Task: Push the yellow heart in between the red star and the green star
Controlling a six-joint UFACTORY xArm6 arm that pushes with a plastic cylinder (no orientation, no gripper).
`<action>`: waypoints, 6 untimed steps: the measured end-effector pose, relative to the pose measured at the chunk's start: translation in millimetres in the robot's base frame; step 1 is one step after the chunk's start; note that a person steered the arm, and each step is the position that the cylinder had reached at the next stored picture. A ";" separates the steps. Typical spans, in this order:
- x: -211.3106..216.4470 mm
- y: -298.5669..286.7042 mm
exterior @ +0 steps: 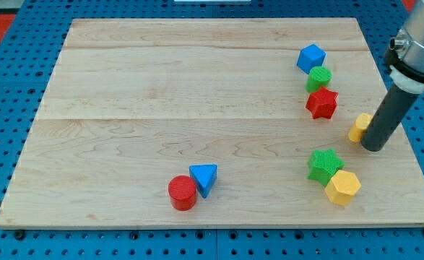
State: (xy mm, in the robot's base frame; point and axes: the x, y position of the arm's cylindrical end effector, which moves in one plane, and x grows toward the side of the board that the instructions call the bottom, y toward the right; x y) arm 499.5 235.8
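Touching the yellow heart point(360, 126) from its right, my tip point(374, 148) is sitting at the board's point(197, 72) right edge; no fingers to report. Red star point(321, 103) is lying far-left of the heart, green star point(324, 164) near-left.

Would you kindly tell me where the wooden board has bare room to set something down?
Free: the board's whole left and top-middle, above the red cylinder and blue triangular block. Crowded: the right side, from blue cube to yellow hexagonal block.

gap red star point(321, 103) / green star point(325, 164): open | yellow hexagon point(342, 188) touches green star
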 end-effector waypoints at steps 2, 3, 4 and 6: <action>0.0 21.0; -3.9 61.9; -9.3 16.4; -8.3 -1.7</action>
State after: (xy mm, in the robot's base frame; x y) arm 491.2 234.1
